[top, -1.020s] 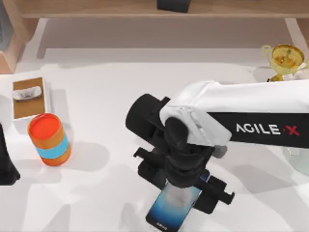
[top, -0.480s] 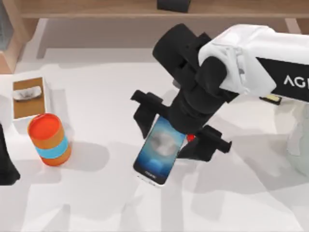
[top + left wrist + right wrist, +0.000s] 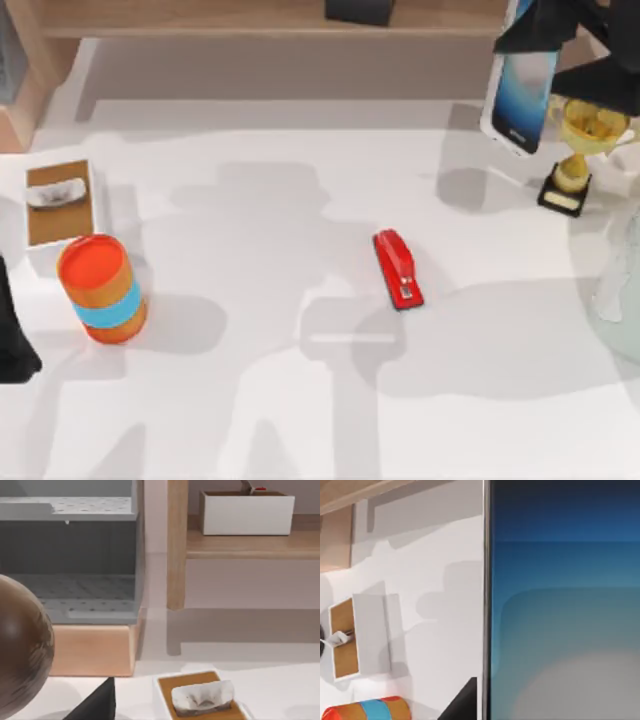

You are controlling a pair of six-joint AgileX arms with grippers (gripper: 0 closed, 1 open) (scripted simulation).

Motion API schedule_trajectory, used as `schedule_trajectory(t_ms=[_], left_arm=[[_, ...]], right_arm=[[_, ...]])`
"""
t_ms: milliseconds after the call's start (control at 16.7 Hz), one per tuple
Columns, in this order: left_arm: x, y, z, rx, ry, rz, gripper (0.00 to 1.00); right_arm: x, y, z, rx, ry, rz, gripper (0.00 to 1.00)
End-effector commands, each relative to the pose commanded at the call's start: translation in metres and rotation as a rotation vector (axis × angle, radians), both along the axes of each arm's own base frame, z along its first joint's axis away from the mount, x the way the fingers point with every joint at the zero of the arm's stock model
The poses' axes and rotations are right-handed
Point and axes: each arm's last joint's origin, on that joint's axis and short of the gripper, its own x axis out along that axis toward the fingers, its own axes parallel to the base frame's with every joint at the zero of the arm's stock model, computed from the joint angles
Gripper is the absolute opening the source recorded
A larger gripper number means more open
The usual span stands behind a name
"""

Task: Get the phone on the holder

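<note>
Blue-screened phone (image 3: 522, 92) clamped in the right hand (image 3: 560, 45), aloft at the table's far right, beside the gold trophy.

The phone (image 3: 520, 92) is a flat rectangular smartphone with rounded corners and a thin pale edge, its screen a deep blue that fades to a pale glow toward the middle. From above it sits at the far right of the scene, held up off the table and tilted, its screen facing the camera, its upper end hidden under dark gripper parts and its lower end pointing toward the near side. In the right wrist view the phone (image 3: 565, 605) shows very close, its straight edge running upright through the picture.
</note>
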Motion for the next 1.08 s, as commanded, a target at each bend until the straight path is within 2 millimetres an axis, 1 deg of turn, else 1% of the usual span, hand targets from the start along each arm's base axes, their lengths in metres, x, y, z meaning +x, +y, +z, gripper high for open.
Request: schedule_trajectory(t_ms=[120, 180, 300, 420, 480, 600, 720, 840, 900, 960, 1080], left_arm=[[0.000, 0.000, 0.000, 0.000, 0.000, 0.000, 1.00], [0.000, 0.000, 0.000, 0.000, 0.000, 0.000, 1.00], [0.000, 0.000, 0.000, 0.000, 0.000, 0.000, 1.00], [0.000, 0.000, 0.000, 0.000, 0.000, 0.000, 1.00], [0.000, 0.000, 0.000, 0.000, 0.000, 0.000, 1.00], [0.000, 0.000, 0.000, 0.000, 0.000, 0.000, 1.00], [0.000, 0.000, 0.000, 0.000, 0.000, 0.000, 1.00], [0.000, 0.000, 0.000, 0.000, 0.000, 0.000, 1.00], [0.000, 0.000, 0.000, 0.000, 0.000, 0.000, 1.00], [0.000, 0.000, 0.000, 0.000, 0.000, 0.000, 1.00], [0.000, 0.000, 0.000, 0.000, 0.000, 0.000, 1.00]], right_arm=[[0.001, -0.046, 0.015, -0.019, -0.148, 0.009, 0.00], [0.000, -0.063, 0.020, -0.029, -0.213, 0.026, 0.00], [-0.003, -0.088, 0.028, -0.048, -0.331, 0.077, 0.00], [-0.008, -0.111, 0.030, -0.074, -0.432, 0.124, 0.00], [-0.011, -0.125, 0.030, -0.096, -0.479, 0.135, 0.00], [-0.020, -0.166, 0.028, -0.168, -0.555, 0.117, 0.00], [-0.037, -0.216, 0.021, -0.268, -0.606, 0.060, 0.00], [-0.064, -0.268, 0.011, -0.379, -0.628, -0.008, 0.00], [-0.080, -0.290, 0.005, -0.431, -0.633, -0.035, 0.00], [-0.096, -0.309, -0.002, -0.478, -0.634, -0.055, 0.00], [-0.126, -0.334, -0.018, -0.550, -0.633, -0.072, 0.00]])
